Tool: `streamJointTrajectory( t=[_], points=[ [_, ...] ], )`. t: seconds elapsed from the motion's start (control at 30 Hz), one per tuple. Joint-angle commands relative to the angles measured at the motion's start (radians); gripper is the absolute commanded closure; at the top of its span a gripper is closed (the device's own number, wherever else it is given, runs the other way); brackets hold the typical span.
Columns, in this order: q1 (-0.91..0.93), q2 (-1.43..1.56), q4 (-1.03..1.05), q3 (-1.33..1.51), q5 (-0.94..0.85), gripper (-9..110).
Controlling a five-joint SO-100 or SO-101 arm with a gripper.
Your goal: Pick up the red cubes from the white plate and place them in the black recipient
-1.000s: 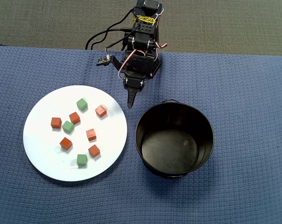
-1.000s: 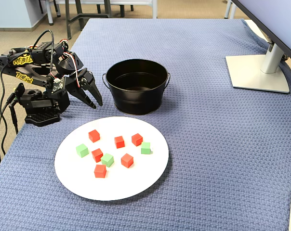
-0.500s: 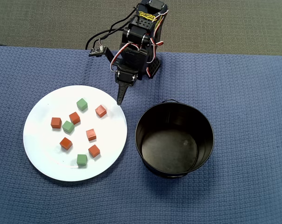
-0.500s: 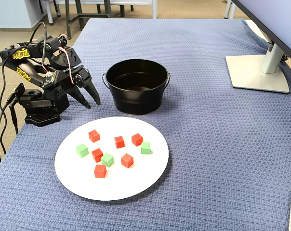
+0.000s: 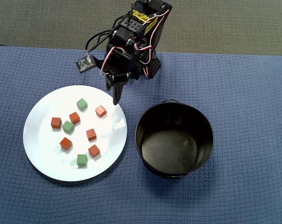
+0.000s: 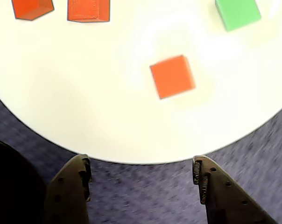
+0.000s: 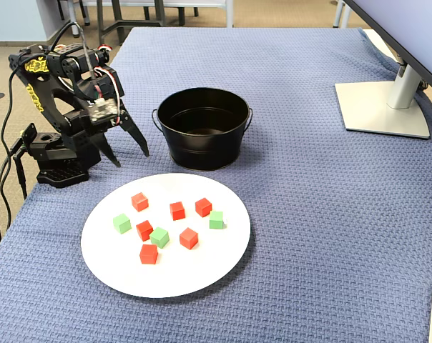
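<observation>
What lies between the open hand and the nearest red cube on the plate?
Only bare plate and a strip of blue cloth lie between the hand and the nearest red cube, as the wrist view shows.

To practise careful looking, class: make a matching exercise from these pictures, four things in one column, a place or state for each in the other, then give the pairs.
Things:
1. black recipient
2. white plate
3. gripper
4. monitor stand

Places or states:
A. open, holding nothing, above the cloth near the plate's rim
B. empty inside
C. holds six red cubes and three green cubes
D. on the cloth's far right in the fixed view

Pairs: 1-B, 2-C, 3-A, 4-D
</observation>
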Motion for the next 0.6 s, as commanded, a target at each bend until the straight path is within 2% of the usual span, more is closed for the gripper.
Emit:
streamJointTrajectory(
  t=[0.0,0.1,0.23,0.37,0.57],
  points=[
    [0.052,-0.103,-0.074,-0.092,-0.169,79],
    [0.052,-0.158,-0.086,-0.048,-0.261,78],
    [0.066,-0.230,-0.285,0.057,-0.359,78],
    [0.077,-0.296,-0.236,-0.012,-0.423,79],
    [0.086,-0.353,-0.285,-0.017,-0.431,79]
  ],
)
